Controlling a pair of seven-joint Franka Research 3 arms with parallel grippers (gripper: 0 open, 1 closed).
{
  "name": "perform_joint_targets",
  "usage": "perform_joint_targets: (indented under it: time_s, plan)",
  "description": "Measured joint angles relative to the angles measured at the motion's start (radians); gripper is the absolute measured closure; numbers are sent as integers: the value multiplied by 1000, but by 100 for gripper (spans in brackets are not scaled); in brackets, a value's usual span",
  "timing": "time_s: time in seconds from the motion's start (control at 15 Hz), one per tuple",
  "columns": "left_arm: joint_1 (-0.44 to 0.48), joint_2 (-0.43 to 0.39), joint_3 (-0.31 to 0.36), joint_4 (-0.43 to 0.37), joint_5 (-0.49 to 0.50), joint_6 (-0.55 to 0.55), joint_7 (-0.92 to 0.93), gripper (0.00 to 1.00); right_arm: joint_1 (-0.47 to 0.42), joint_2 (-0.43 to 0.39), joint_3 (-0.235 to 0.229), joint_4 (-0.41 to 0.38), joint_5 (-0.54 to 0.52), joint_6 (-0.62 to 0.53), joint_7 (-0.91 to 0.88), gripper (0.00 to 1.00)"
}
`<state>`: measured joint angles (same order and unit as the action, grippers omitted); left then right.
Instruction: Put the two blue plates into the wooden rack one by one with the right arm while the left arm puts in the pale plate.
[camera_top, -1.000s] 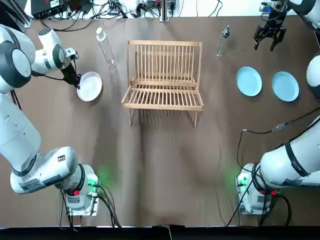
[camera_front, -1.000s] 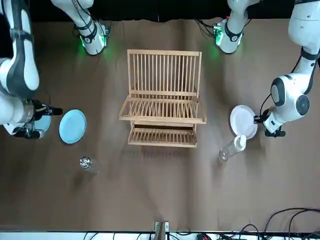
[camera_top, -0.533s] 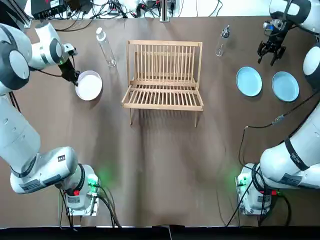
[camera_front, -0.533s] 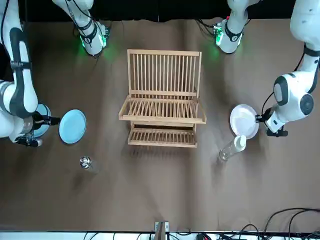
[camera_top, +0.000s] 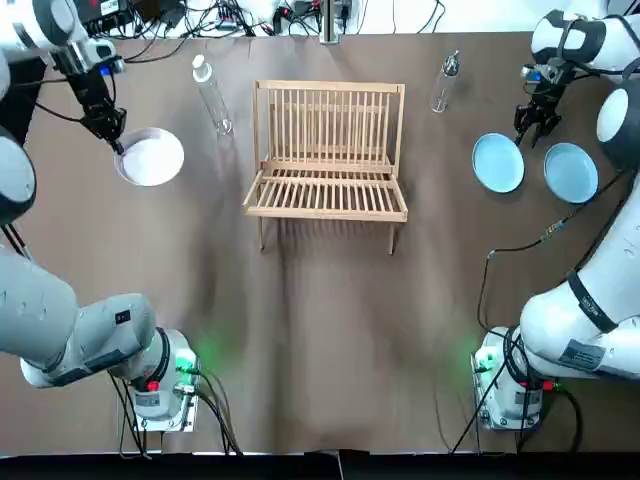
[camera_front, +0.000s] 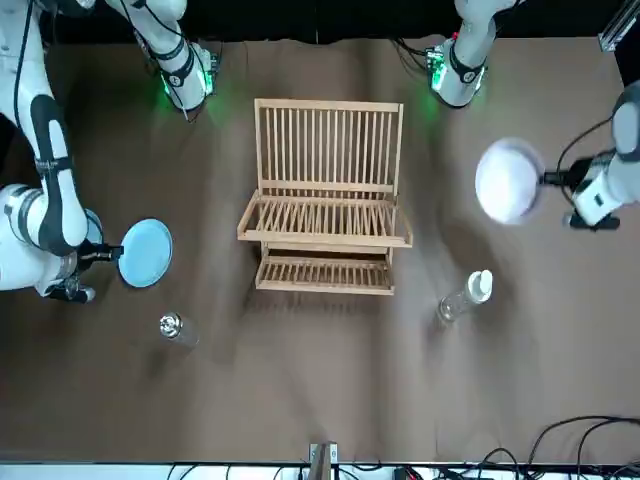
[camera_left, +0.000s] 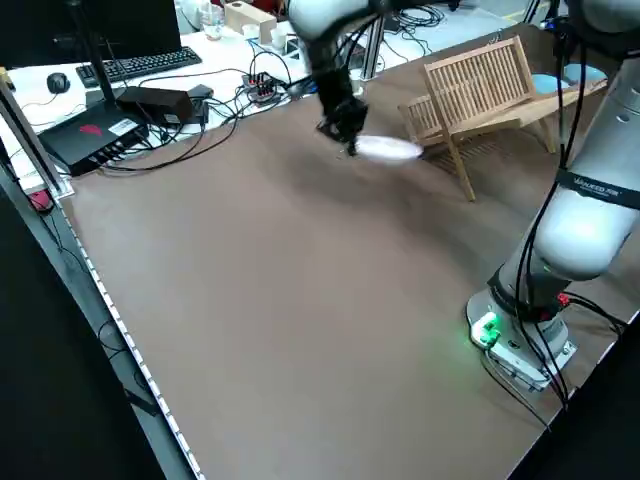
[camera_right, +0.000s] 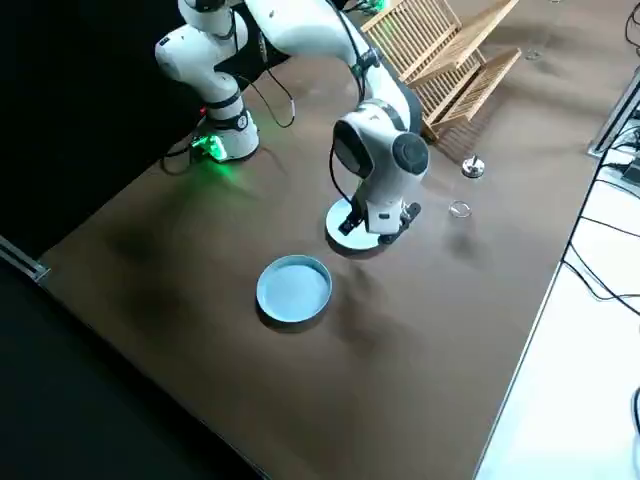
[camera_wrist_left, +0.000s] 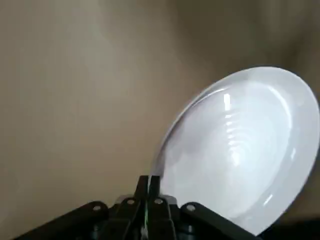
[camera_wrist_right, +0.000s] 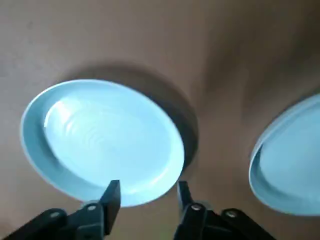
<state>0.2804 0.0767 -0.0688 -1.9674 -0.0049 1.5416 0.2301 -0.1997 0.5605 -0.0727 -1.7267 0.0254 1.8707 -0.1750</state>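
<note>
At the far left of the table (camera_top: 330, 330), well apart from the wooden rack (camera_top: 328, 150): the pale plate (camera_top: 150, 160), raised off the surface and roughly level, with its shadow on the brown cover beneath. Pinched at the rim, on the side away from the rack, by the left gripper (camera_top: 112, 140), fingers pressed together on the thin edge. In the left wrist view, only a sliver of rim between the two fingertips.

Next along, between that plate and the rack and nearer the far edge: a clear plastic bottle (camera_top: 212, 95) with a white cap.

At mid-table, the wooden rack on its own legs, slatted back toward the far edge and lower slatted shelf toward the robot.

Right of the rack, near the far edge: a small glass bottle (camera_top: 445, 80) with a metal top.

Farther right, flat on the table and side by side with a narrow gap: the inner blue plate (camera_top: 498, 162) and the outer blue plate (camera_top: 571, 172).

Over the far rim of the inner one, on the side toward its neighbour: the right gripper (camera_top: 525, 135), pointing down with fingers spread. In the right wrist view, the plate's edge below the gap between them. Impossible to tell whether touching or just above.
</note>
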Motion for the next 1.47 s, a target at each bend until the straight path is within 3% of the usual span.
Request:
perform_joint_targets:
  time_s: [0.2,0.47,0.67,0.73,1.07,1.13,1.27,1.47]
  plan:
    - [-3,-37,-48,70,-92,-280,-44,96,-16,34,0,0,0,26,-54,48]
    - [-8,-25,-188,78,-244,-419,-285,96,-30,63,0,0,0,45,-98,51]
    - [-36,18,-286,75,-375,-423,-495,96,-30,86,0,0,0,49,-104,55]
    - [-55,40,-299,75,-415,-420,-549,96,-30,92,0,0,0,49,-105,61]
    - [-147,133,-303,75,-522,-320,-702,96,-30,112,0,0,0,52,-107,72]
    - [-156,147,-303,75,-530,-301,-715,96,-30,114,0,0,0,53,-108,72]
    - [-176,171,-303,75,-534,-259,-747,96,-30,116,0,1,0,54,-109,85]
    - [-208,200,-303,75,-537,-188,-787,96,-32,116,0,2,2,51,-109,91]
